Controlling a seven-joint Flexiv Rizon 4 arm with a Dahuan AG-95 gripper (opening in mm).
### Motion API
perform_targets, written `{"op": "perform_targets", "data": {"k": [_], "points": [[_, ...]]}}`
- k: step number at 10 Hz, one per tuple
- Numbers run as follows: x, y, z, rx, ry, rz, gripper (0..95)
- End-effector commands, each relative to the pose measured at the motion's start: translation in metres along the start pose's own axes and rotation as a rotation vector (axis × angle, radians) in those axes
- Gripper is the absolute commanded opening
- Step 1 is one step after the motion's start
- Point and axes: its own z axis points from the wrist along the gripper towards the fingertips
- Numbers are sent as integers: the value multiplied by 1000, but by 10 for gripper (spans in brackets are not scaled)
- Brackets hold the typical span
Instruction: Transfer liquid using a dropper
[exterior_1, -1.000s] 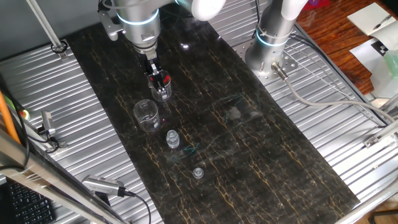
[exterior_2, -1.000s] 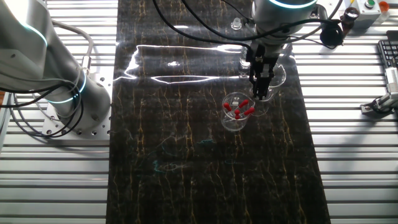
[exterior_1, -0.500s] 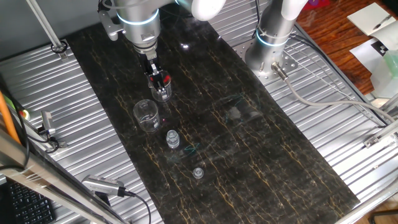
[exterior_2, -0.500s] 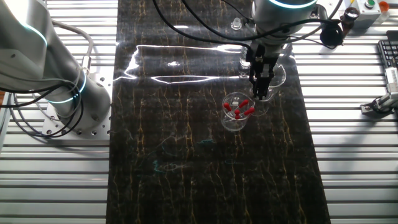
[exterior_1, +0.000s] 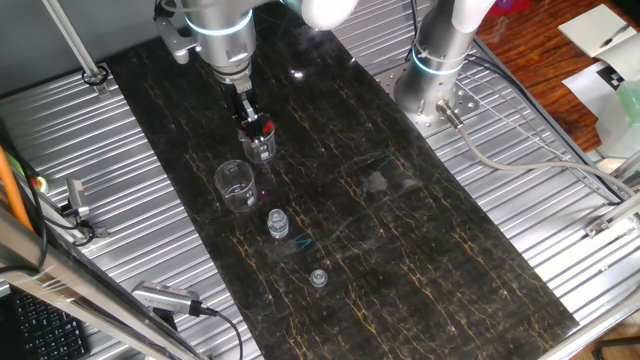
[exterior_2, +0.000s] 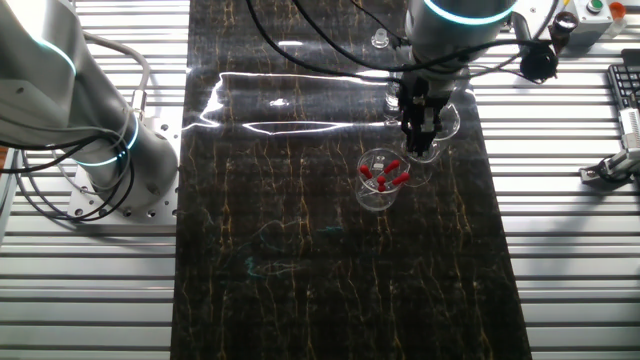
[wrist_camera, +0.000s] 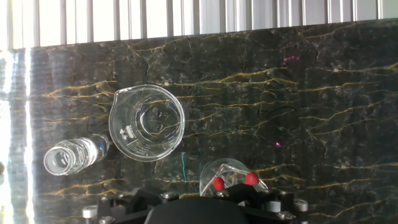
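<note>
Arm: silver Flexiv arm with a glowing blue ring, reaching down over the far part of the dark gold-veined marble tabletop (exterior_1: 420, 250)
Jaws: the black two-finger gripper (exterior_1: 254, 122) hangs right above the small beaker; from neither fixed view nor the hand view can I tell how far apart the jaws stand or whether anything is between them
Dropper: several red-bulbed clear glass droppers, standing in the small beaker
Small beaker: small clear glass beaker with the droppers' red bulbs at its top (exterior_2: 380, 178), upright beneath the gripper
Large beaker: wider clear glass beaker with a pouring lip (wrist_camera: 147, 122), upright, just beside the small one
Vial: small ribbed clear vial (wrist_camera: 68, 157), upright, left of the large beaker in the hand view
Cap: small round clear piece (exterior_1: 318, 277), nearest the camera, apart from the vial
</note>
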Motion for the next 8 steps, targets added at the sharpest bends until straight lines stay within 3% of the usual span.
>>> {"op": "perform_targets", "data": {"k": [1,8], "points": [[0,0,0,-2,2,-7,0],[0,0,0,7,7,-22,0]]}}
